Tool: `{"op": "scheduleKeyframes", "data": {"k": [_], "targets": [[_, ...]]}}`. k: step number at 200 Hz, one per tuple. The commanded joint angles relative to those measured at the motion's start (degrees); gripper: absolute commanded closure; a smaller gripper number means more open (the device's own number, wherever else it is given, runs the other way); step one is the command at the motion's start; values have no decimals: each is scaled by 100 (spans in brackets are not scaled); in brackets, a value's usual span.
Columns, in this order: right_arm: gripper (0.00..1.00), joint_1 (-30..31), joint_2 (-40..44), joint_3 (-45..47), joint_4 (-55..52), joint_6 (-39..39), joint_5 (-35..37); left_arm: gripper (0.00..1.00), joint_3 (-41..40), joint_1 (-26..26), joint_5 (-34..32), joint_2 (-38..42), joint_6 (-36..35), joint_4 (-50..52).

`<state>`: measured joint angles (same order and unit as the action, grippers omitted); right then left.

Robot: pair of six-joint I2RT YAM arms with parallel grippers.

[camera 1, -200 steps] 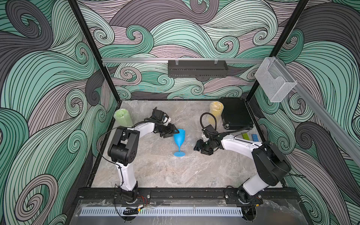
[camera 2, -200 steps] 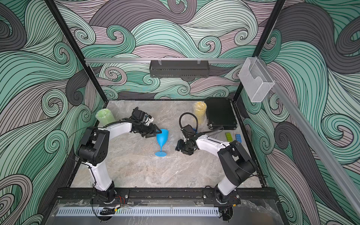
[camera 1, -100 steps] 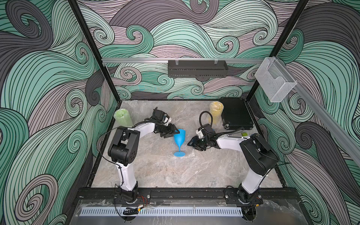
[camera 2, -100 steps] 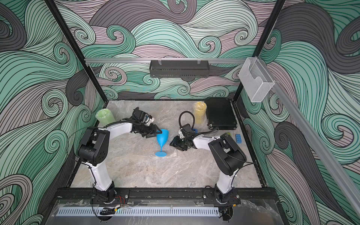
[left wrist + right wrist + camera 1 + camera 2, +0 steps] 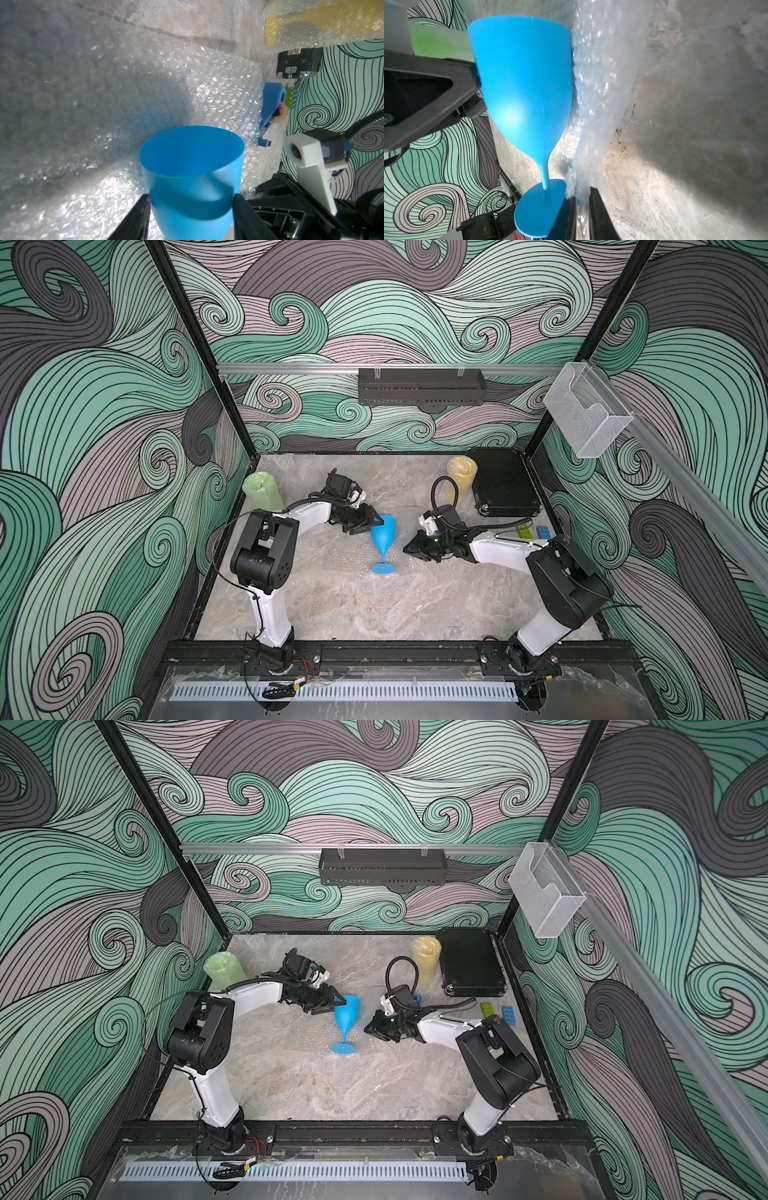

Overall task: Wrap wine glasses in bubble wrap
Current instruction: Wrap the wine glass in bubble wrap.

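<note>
The green glass (image 5: 259,491) stands at the back left, already bundled and well clear of the work. The left hand (image 5: 190,209) grips the bowl of the blue glass (image 5: 383,533), its fingers parted only as far as the bowl is wide. That glass stands upright on its foot near the middle of the surface (image 5: 332,614), on a flat sheet of wrap (image 5: 345,556). The right hand (image 5: 581,216) is nearly closed on an edge of that sheet, just beside the foot, with the film rising between its fingers.

The main risk is that the glass stands on the sheet being pulled. If that edge is lifted hard, the foot could drag and tip the glass against the left grip. The bowl is smooth and tapered, so it may slide out. The pinch is thin and near the edge, so the film could slip free. The left fingers are where the wrap must go and could get rolled in.

Further right, the tape dispenser (image 5: 270,104) lies just beside the sheet's edge, and the moving film could snag it. The bundled yellow glass (image 5: 460,477) looks far enough off.
</note>
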<state>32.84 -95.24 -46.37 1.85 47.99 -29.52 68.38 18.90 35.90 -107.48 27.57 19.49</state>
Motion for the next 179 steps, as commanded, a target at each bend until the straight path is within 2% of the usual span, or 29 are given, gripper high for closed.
{"op": "scheduleKeyframes", "data": {"k": [1,33,52,119,179], "targets": [[89,114,185,-92,-220,-108,99,41,-119,49,-483,-185,-121,459],[96,199,179,-351,-548,-222,120,40,-123,62,-479,-121,-141,473],[98,314,206,-374,-362,-158,154,39,-182,62,-458,-48,-80,432],[95,542,-135,-1040,-884,-332,158,20,-264,78,-130,563,-73,415],[94,680,-376,-1246,-802,-391,182,16,-390,122,66,788,-167,340]]}}
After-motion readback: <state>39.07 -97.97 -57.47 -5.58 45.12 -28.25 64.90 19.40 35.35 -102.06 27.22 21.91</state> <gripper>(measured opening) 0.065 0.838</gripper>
